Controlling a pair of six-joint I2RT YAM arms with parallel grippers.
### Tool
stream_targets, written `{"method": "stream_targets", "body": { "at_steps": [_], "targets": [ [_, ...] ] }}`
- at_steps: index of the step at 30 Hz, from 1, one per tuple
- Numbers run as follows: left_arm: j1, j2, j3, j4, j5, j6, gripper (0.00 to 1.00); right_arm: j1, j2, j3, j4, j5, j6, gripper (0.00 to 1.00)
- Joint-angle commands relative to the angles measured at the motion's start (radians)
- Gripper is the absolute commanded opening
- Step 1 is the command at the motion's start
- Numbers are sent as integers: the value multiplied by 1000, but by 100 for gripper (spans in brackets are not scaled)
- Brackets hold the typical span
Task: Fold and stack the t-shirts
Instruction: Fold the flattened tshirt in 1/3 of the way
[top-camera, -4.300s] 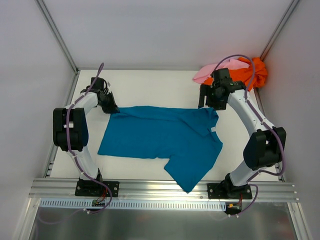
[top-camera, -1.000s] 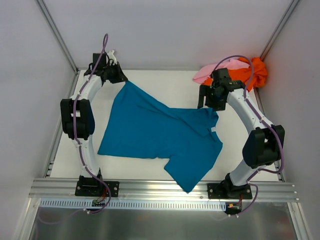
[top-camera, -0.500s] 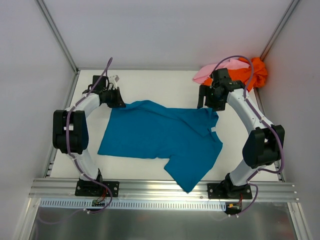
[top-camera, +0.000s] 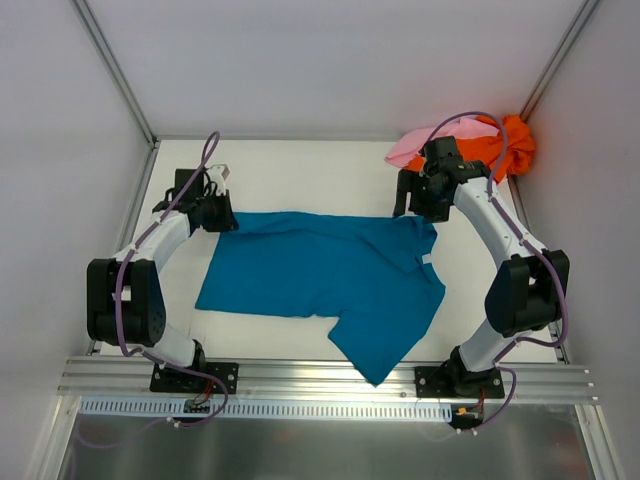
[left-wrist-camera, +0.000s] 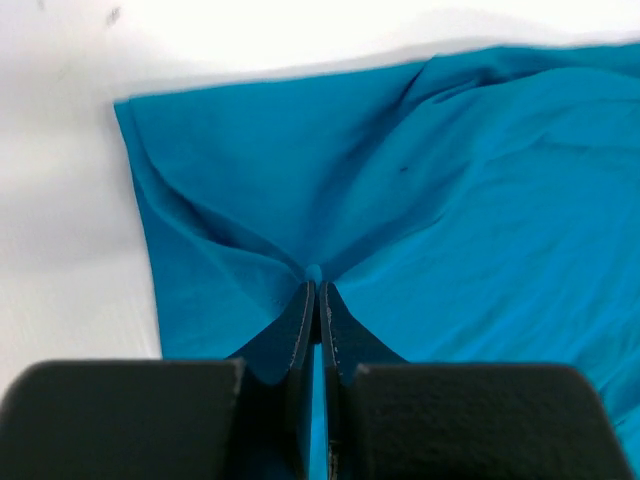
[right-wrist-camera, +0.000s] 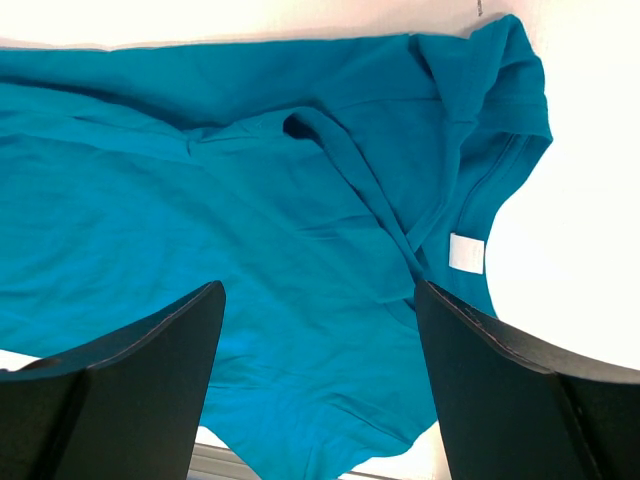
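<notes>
Three shirts: a teal shirt (top-camera: 320, 275), an orange shirt (top-camera: 510, 145) and a pink shirt (top-camera: 420, 145), all on my white table (top-camera: 300, 170).
Teal shirt: it lies spread and wrinkled across the middle of the top view. One sleeve reaches toward the lower middle, near my bases.
Tag: a small white tag (right-wrist-camera: 466, 252) sits at the collar, on the shirt's right end.
Orange and pink: they are bunched together in the upper right corner, touching. Pink lies to the left of orange.
Left gripper (left-wrist-camera: 315, 290): I have it closed on the teal shirt, at the left of the top view. My fingertips pinch a pucker of cloth near the shirt's upper left corner, and creases fan out from the pinch.
Right gripper (right-wrist-camera: 315, 300): I have it spread wide, holding nothing. It hangs over the collar end of the teal shirt, just below the pink and orange heap in the top view.
</notes>
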Motion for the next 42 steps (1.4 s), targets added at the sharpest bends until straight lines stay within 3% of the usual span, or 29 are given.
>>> {"method": "stream_targets", "body": {
  "at_steps": [1,9,10,11,12,13,14,20,27,35,42],
  "targets": [
    [0,-58,-51,16,-75,18,0,-4,-23,5,-5,-10,12,82],
    [2,-75,-141,42,-192,-3,0,-4,-28,2,-5,-14,10,82],
    [5,-79,-161,63,-204,-18,4,-4,-28,2,-5,-14,9,81],
    [11,-90,-170,74,-227,-29,38,-6,-29,0,-5,-14,9,82],
    [15,-98,-180,90,-236,-41,64,-6,-29,-1,-5,-14,9,81],
    [20,-107,-199,102,-239,-66,84,-6,-31,-3,-5,-14,6,82],
    [21,-127,-207,129,-244,-78,99,-4,-29,-3,-5,-13,4,82],
    [66,-138,-171,185,-212,-225,99,-6,-10,-9,15,-22,13,82],
    [63,-50,-42,234,-11,-373,99,-6,119,75,30,1,13,81],
    [41,-55,133,108,54,-339,99,-10,337,252,47,-23,64,73],
    [38,-78,133,65,48,-330,99,9,403,318,44,-93,98,72]
  ]
}}
